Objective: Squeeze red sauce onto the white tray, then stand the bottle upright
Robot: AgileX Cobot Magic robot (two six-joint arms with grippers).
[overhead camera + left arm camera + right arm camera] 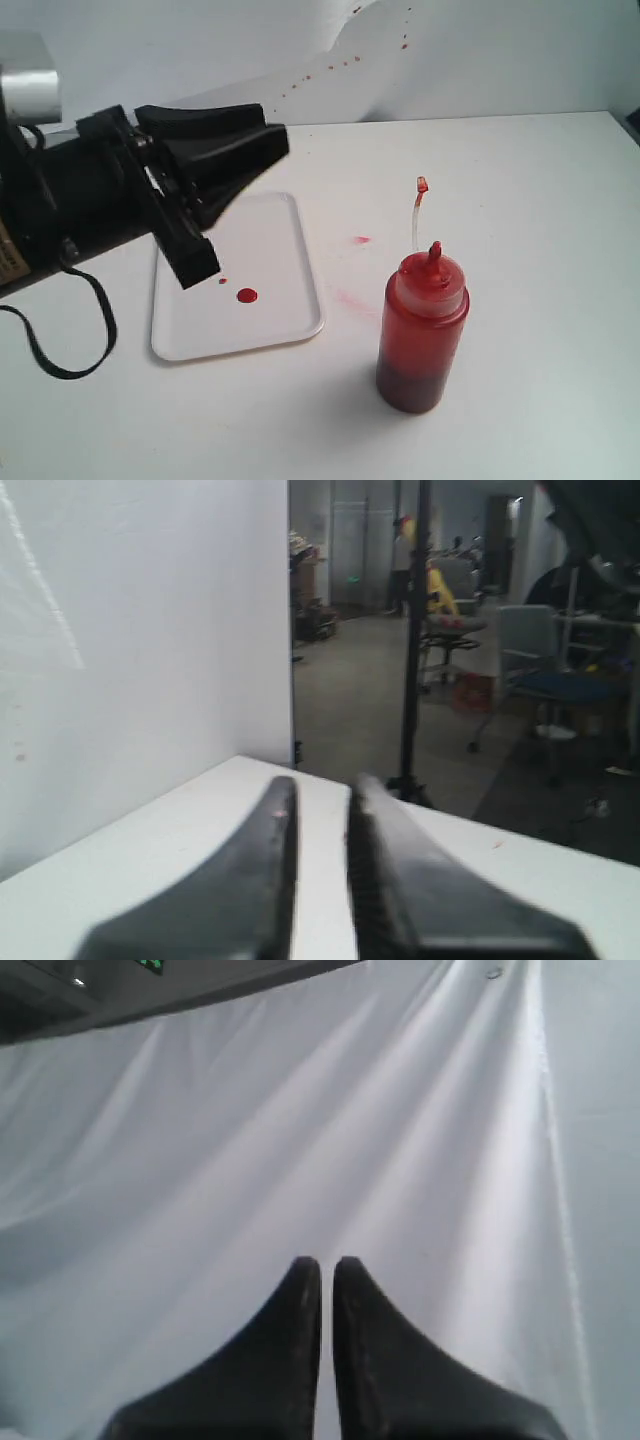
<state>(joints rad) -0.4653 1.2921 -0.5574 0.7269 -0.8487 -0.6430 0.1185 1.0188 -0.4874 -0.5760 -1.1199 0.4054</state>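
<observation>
The bottle (422,330) stands upright on the table to the right of the white tray (275,235), with nothing gripping it. Dark red sauce fills its lower part, and its tethered tip cap (421,184) sticks up above the nozzle. A round drop of red sauce (247,295) lies on the tray, with a tiny one (222,281) beside it. My left gripper (272,140) (320,785) hangs above the tray's far left side, jaws nearly together and holding nothing. My right gripper (327,1263) is shut and empty in front of a white cloth; the exterior view does not show it.
Faint pinkish smears (362,240) mark the table between tray and bottle. Red specks (330,68) dot the white backdrop. A black cable (60,350) loops under the left arm at the tray's left. The table's far edge shows in the left wrist view.
</observation>
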